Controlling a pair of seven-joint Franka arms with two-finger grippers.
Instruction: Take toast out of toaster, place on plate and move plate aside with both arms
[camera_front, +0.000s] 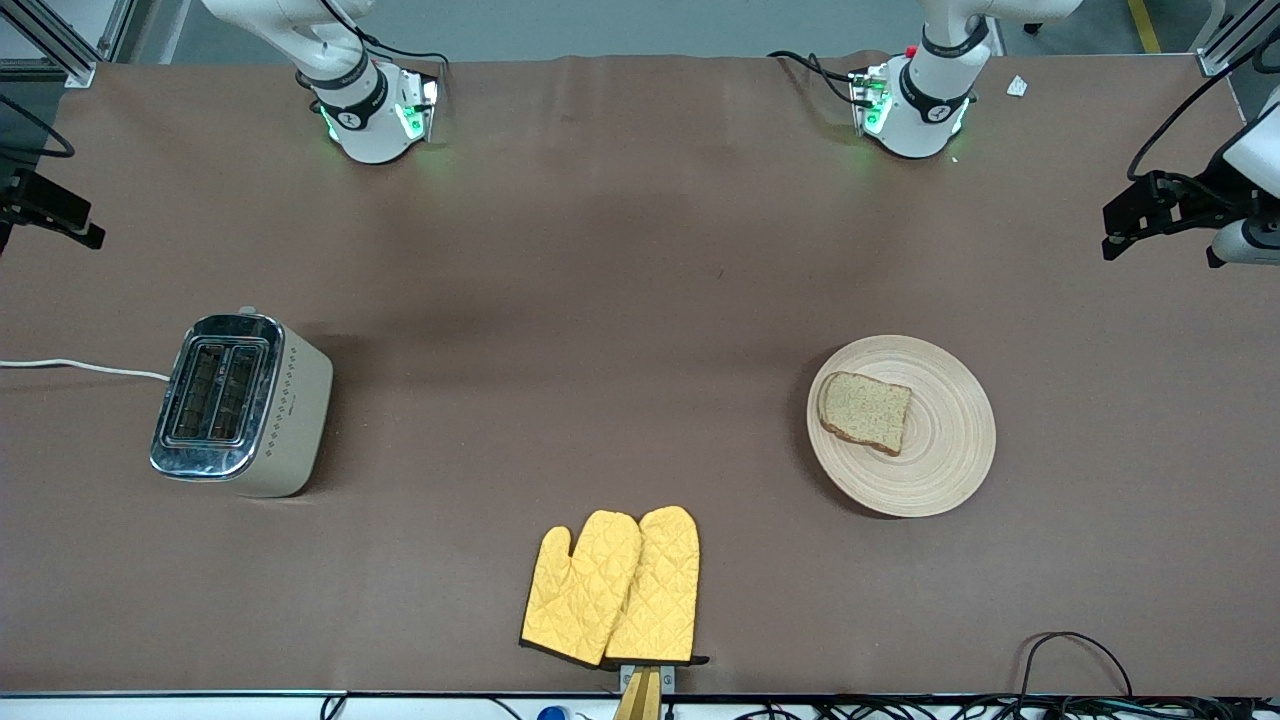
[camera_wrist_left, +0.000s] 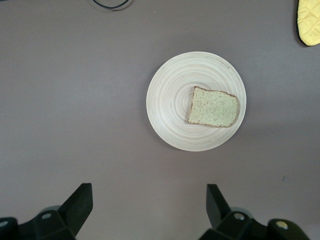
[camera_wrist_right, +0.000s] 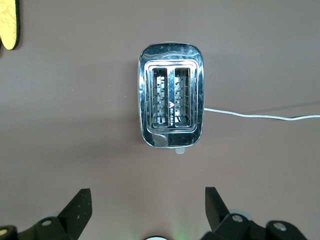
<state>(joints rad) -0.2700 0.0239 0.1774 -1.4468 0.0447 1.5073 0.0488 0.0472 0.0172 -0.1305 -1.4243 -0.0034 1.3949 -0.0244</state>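
The brown speckled slice of toast (camera_front: 866, 411) lies on the round light-wood plate (camera_front: 950, 450) toward the left arm's end of the brown tabletop (camera_front: 600, 300); the cream-and-chrome toaster (camera_front: 243, 404) stands empty. The left gripper (camera_wrist_left: 145, 212) hangs over the plate and the right gripper (camera_wrist_right: 145, 212) over the toaster, both released and empty. The task looks nearly or fully done.

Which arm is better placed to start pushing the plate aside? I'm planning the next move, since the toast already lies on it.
The left. Its open claw hangs over the plate holding the toast. The right claw, also open, hangs over the empty toaster at the right arm's end.
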